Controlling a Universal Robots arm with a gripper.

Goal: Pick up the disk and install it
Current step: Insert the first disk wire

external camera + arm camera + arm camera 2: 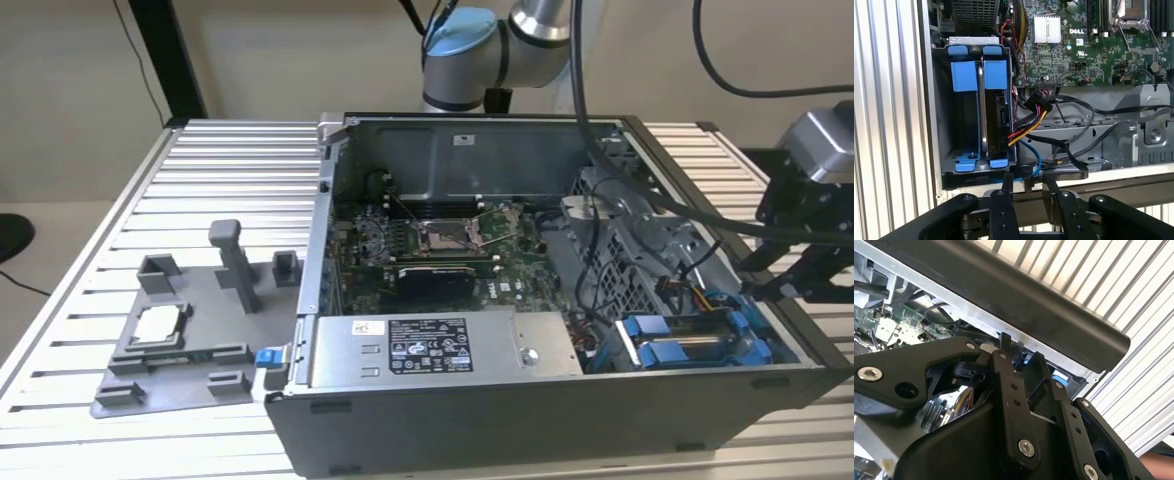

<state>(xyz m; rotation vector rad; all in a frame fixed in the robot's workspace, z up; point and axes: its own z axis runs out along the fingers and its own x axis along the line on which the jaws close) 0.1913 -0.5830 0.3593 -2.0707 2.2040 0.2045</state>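
Installation looks finished: the silver-grey hard disk in its glossy blue plastic carrier [995,75] stands on edge in the dark metal drive cage [939,110]. The matte black gripper [1027,177] hovers just outside, jaws slightly apart, empty. Any retreat must avoid the loose rubbery cables [1069,107].

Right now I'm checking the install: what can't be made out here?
- First wrist view: the disk stands edge-on in the drive cage, so its face and connector are hidden by the cage.
- Second wrist view: the claw and its linkage cover the bay.
- Exterior view: whether the disk is fully seated cannot be told.
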